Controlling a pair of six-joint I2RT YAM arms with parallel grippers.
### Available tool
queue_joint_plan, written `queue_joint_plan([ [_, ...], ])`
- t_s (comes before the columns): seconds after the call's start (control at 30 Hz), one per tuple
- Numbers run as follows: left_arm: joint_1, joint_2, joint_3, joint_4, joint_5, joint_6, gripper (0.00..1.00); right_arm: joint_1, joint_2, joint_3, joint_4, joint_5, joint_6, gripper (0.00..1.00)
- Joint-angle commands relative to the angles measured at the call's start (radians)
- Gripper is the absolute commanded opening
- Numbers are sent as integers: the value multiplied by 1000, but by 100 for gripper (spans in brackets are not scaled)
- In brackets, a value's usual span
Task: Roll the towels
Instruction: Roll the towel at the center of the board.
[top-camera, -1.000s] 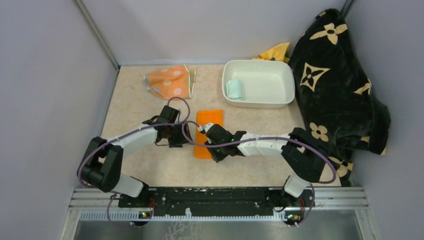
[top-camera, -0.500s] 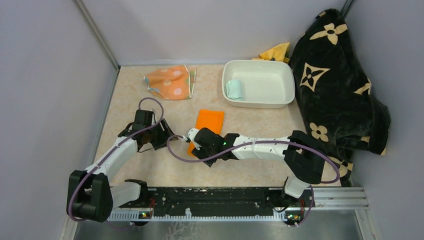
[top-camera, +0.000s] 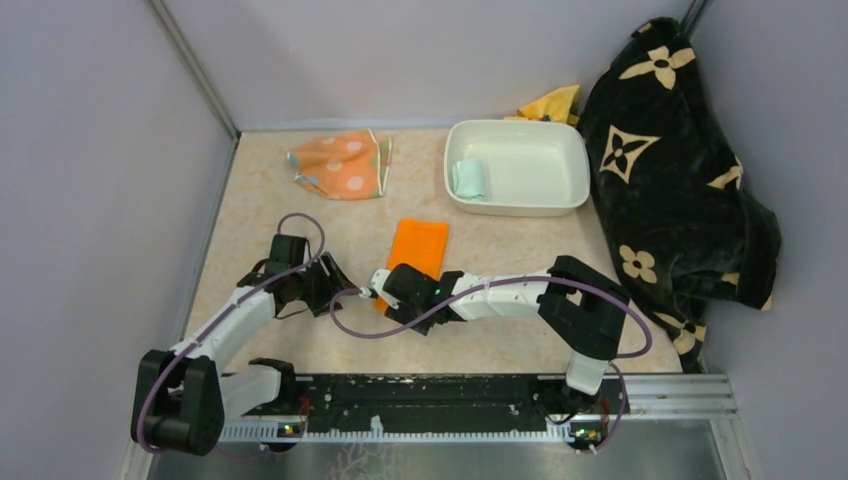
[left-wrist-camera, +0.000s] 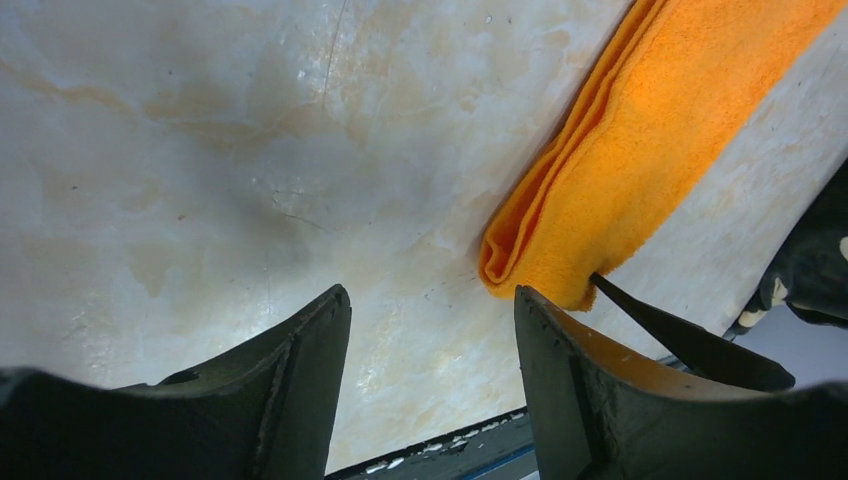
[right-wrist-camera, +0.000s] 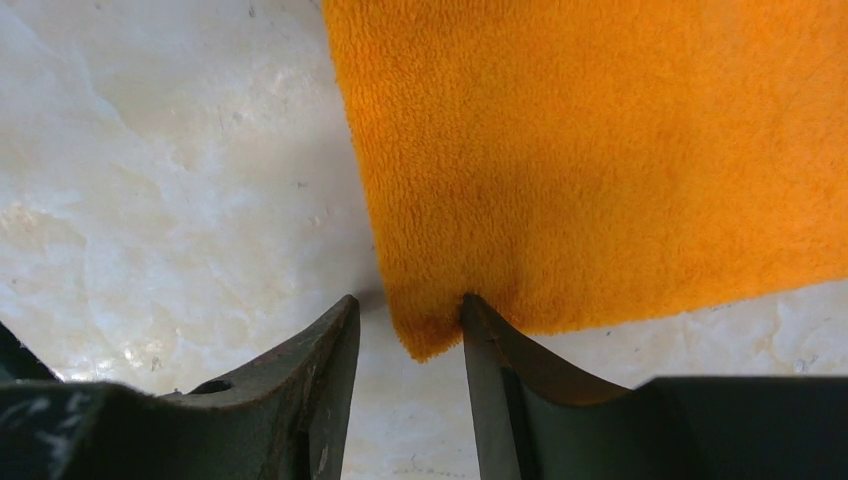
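Note:
The plain orange towel (top-camera: 420, 245) lies folded flat mid-table, its layered edge (left-wrist-camera: 640, 150) showing in the left wrist view. My right gripper (top-camera: 376, 287) is at its near left corner, jaws open, with the corner (right-wrist-camera: 425, 335) lying loose in the gap and one fingertip (right-wrist-camera: 475, 312) touching the towel's edge. My left gripper (left-wrist-camera: 432, 300) stands open just left of that corner over bare table, nothing between its fingers. The polka-dot towel (top-camera: 340, 163) lies crumpled at the back left. The mint green towel (top-camera: 468, 178) sits rolled in the white tub.
The white tub (top-camera: 520, 208) stands at the back, right of centre. A big black blanket with tan flowers (top-camera: 670, 170) fills the right side, and a yellow cloth (top-camera: 553, 104) lies behind the tub. Walls close in the left, back and right.
My left gripper has drawn back left and nearer, off the orange towel. The right gripper has slid left to the towel's near corner and its jaws have widened.

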Motion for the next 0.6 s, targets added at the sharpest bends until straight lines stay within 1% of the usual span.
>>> queue_joint_plan([
  [0.0, -2, -11, -17, 43, 37, -31, 67, 13, 45, -3, 38, -13, -23, 41],
  [0.1, -6, -6, -31, 55, 50, -43, 67, 13, 87, -10, 36, -11, -17, 34],
  [0.13, -9, -3, -35, 57, 53, -47, 67, 14, 92, -13, 41, -17, -12, 30],
  [0.27, -15, -13, -46, 54, 53, -79, 67, 9, 80, 5, 69, -65, 42, 1],
  [0.33, -18, -37, -54, 50, 44, -107, 67, -9, 64, 19, 95, -116, 93, 0],
  [0.43, -21, -81, -65, 53, 37, -154, 67, -64, 44, 26, 148, -233, 204, 0],
  [0.57, -31, -114, -67, 60, 41, -195, 67, -129, 27, 1, 239, -369, 344, 0],
])
